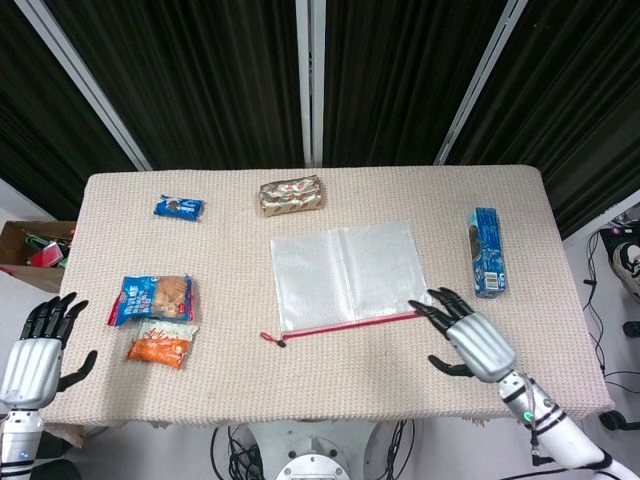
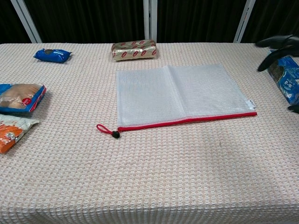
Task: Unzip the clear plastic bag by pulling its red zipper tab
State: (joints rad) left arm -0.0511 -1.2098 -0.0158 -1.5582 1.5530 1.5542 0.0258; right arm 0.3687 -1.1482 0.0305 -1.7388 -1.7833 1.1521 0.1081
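The clear plastic bag [image 1: 348, 272] [image 2: 180, 94] lies flat in the middle of the table. Its red zipper runs along the near edge. The red tab with a black stopper [image 1: 272, 338] [image 2: 108, 130] sticks out at the bag's near left corner. My right hand [image 1: 466, 336] hovers open, fingers spread, just beyond the zipper's right end; the chest view catches only its dark fingers [image 2: 276, 45] at the right edge. My left hand [image 1: 38, 346] hangs open off the table's left front corner, far from the bag.
Blue and orange snack packs [image 1: 152, 298] [image 1: 160, 343] lie at the left. A small blue packet [image 1: 177, 207] and a gold packet [image 1: 290, 194] sit at the back. A blue box [image 1: 487, 252] lies right of the bag. A cardboard box [image 1: 35, 243] stands beyond the left edge.
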